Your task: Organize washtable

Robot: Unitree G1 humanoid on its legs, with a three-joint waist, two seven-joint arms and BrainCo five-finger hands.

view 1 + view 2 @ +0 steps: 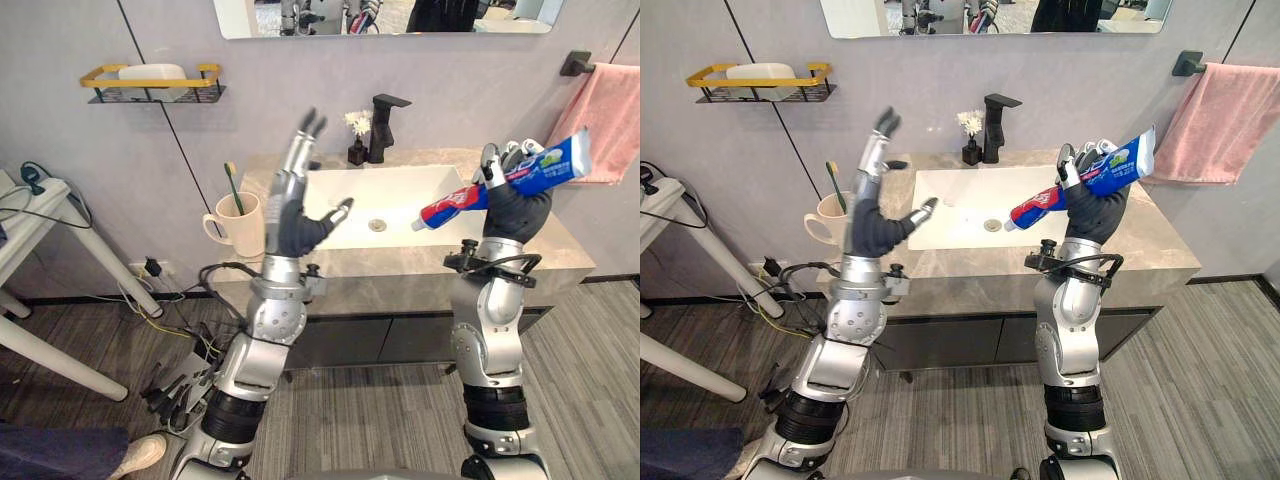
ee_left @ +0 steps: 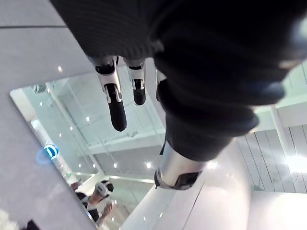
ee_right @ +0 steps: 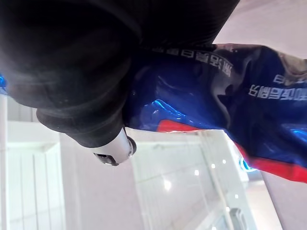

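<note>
Left eye first: L hand (image 1: 290, 218) is up in front of the counter (image 1: 560, 250). Fingers straight & pointing up, thumb stuck out sideways toward the basin (image 1: 400, 195), nothing in it. Just beside it in the pic we've got the cup (image 1: 240, 228) on the counter's left end, w/ a brush (image 1: 232, 185) standing in it. R hand (image 1: 515, 205) is raised too, fingers curled round the tube (image 1: 550, 165). It's blue & red, held on a slant in the air, cap end low toward the basin, flat end high toward the pink towel (image 1: 605, 120). At the back of the basin we see a black tap (image 1: 383, 125) w/ a small vase (image 1: 357, 140) just left of it. Up high on the left there's a yellow shelf (image 1: 150, 85) w/ a white dish (image 1: 150, 72) on it, and a mirror (image 1: 380, 15) above the basin. White table (image 1: 40, 215) at far left, a person's shoe (image 1: 135, 455) bottom left.

Right eye: same layout. We see the tube crossing the R palm, fingertips (image 1: 1067, 158) showing over its top edge. L hand is wide open, apart from cup & tap.

L wrist cam: fingers (image 2: 115, 103) run out straight, thumb (image 2: 177, 167) off to one side, hand empty, mirror past them.

R wrist cam: the tube lies right against the dark cover, thumb (image 3: 112, 148) tip poking out beside it, so we call that grip closed on it
</note>
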